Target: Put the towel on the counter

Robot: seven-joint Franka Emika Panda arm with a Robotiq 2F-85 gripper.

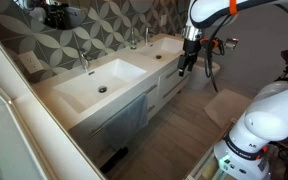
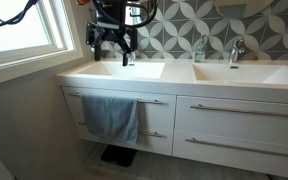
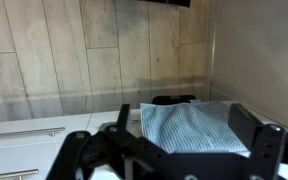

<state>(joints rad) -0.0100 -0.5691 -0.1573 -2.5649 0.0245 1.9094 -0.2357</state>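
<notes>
1. Patterned tiles back the white table (image 2: 184, 78) with two basins.
2. Grey-blue towel (image 2: 111, 117) hangs from a drawer handle below the table's front edge.
3. Pincer (image 2: 112, 48) hovers above that table end, jaws apart, empty.

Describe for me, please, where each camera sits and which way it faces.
Exterior view: high beyond one end of the long white vanity counter, looking down along it; white arm and black gripper show.
Exterior view: low before the drawers, facing the hanging grey-blue cloth towel; gripper above a basin.
Wrist view: looking down past the open gripper at towel and wood floor.
Shared: all show towel and gripper.
</notes>
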